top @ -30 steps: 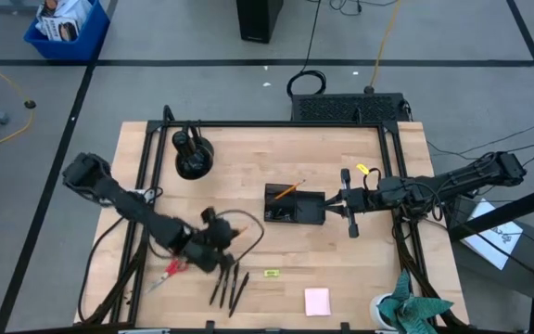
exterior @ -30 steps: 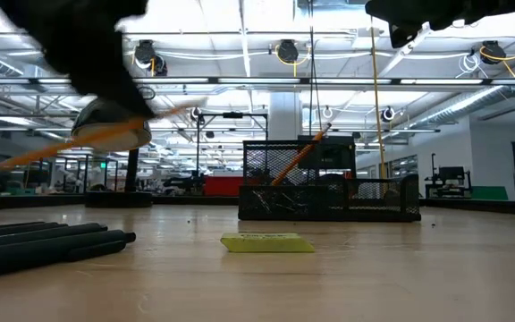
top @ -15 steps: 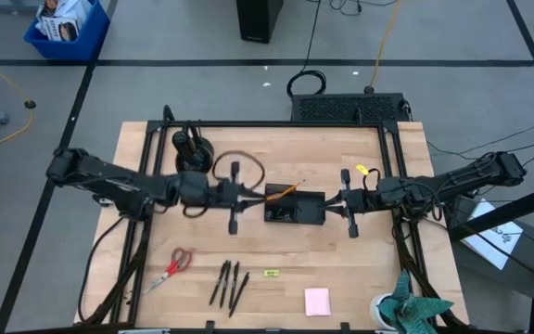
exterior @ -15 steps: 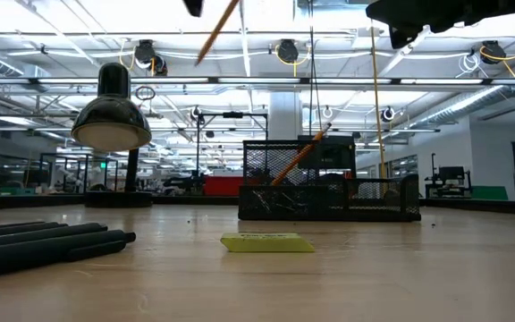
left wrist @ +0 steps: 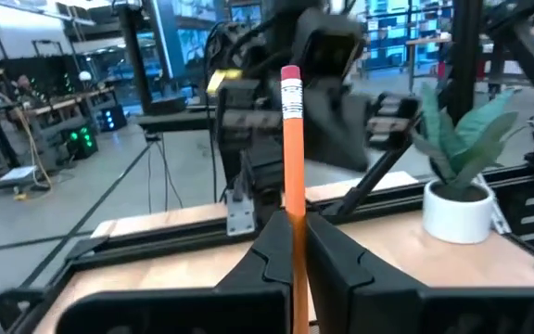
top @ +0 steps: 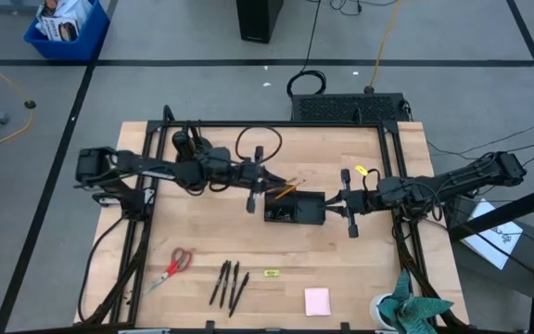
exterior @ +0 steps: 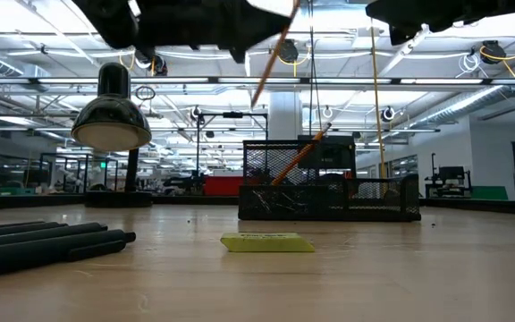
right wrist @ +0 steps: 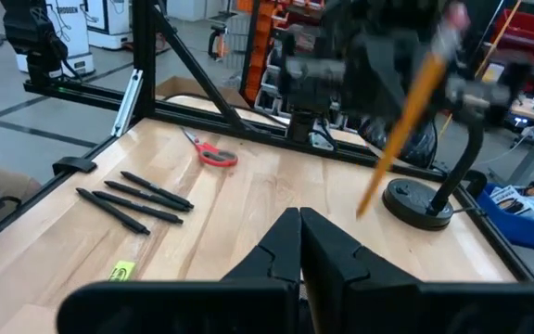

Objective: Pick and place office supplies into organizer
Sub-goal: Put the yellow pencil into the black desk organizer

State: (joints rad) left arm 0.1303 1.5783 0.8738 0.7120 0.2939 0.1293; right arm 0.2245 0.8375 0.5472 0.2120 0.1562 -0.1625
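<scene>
My left gripper (top: 265, 184) hangs above the left end of the organizer (top: 295, 209), a low black mesh tray, and is shut on an orange pencil (left wrist: 292, 139). The low view shows that pencil (exterior: 271, 63) slanting high over the table. A second orange pencil (top: 288, 189) leans inside the organizer (exterior: 329, 188). My right gripper (top: 334, 202) is shut and raised at the organizer's right end. Red-handled scissors (top: 178, 263), several black pens (top: 230, 281), a yellow-green tag (top: 271, 273) and a pink notepad (top: 317, 301) lie flat near the table's near edge. My left gripper pinches the pencil's shaft (left wrist: 294, 206) between its two fingers, which come level from the table's left and lie across it. The pencil is lifted clear and tilted, with the eraser end (left wrist: 291, 76) up and the point (right wrist: 362, 209) down.
A black lamp with a round base (top: 191, 153) stands at the far left; its dome (exterior: 110, 121) shows in the low view. A potted plant (top: 406, 306) sits at the near right corner. A black frame (top: 248, 123) rims the table.
My left gripper has risen from the near left of the table, beside the scissors and pens. It has carried the pencil toward the far edge and to the right, up to the organizer's left end. The pencil is lifted clear.
</scene>
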